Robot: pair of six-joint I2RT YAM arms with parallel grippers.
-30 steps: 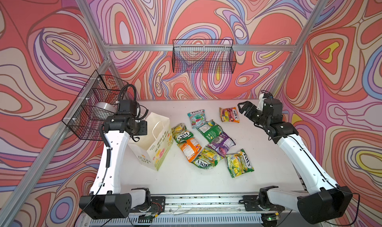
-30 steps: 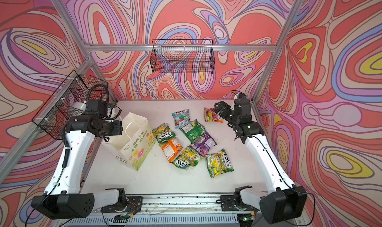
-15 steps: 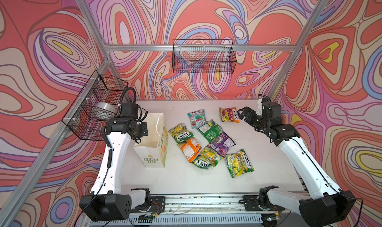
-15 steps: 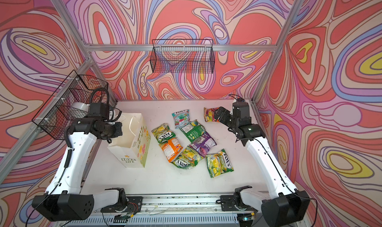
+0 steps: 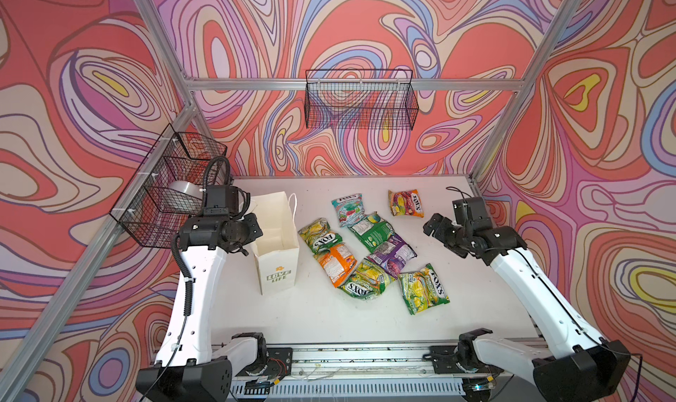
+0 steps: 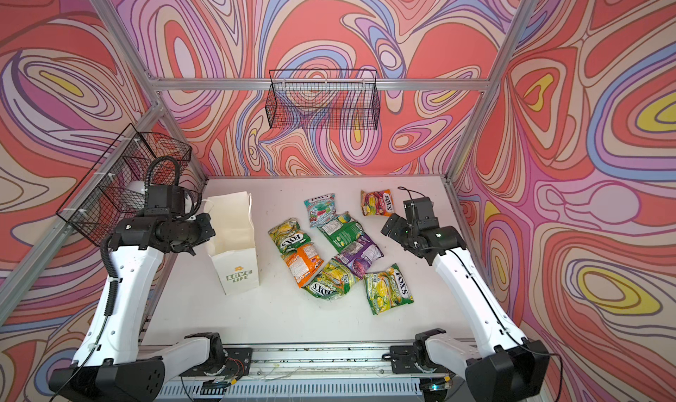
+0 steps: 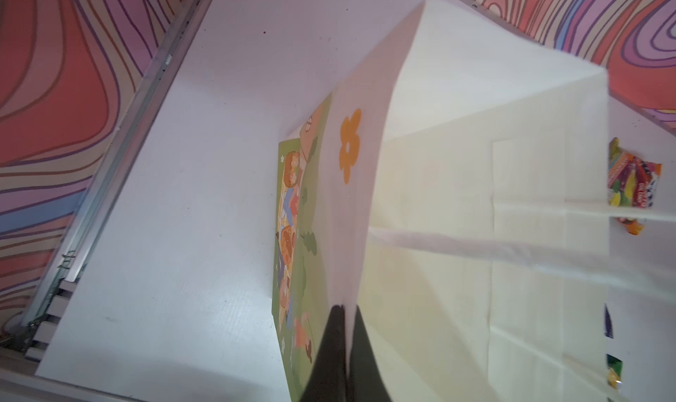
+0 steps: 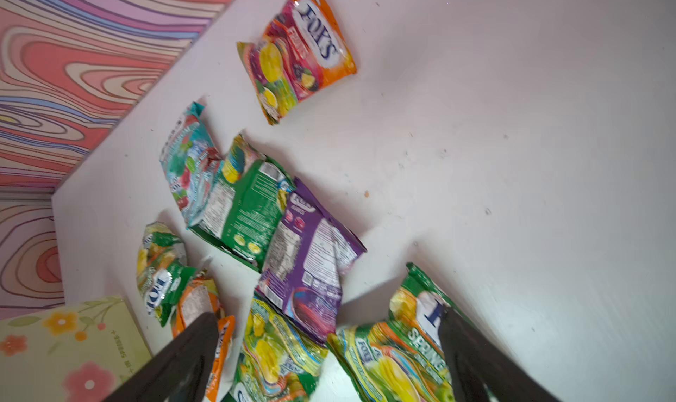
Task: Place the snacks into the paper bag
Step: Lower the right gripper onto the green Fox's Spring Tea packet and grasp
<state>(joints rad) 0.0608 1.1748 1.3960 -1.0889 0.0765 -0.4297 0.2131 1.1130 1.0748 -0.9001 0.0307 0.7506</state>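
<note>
White arms (image 5: 205, 272), black joints (image 5: 223, 231), seemingly ribbed cable (image 5: 188, 294).

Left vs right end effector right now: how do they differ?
The left end effector is shut, pinching the paper bag at its rim; the right end effector is open and holds nothing. The left one sits at the upright bag's mouth; the right one faces the loose snacks, apart from the bag. Shared: both are black.

A white table (image 5: 329, 319) carries a white paper bag (image 5: 278, 268), standing upright with its top open, on the left side. To the bag's right, snack packets (image 5: 371, 231) lie in a loose, overlapping cluster: green, purple, orange, teal and yellow-green. One orange-red packet (image 5: 405, 203) lies apart, nearer the table's far edge.
</note>
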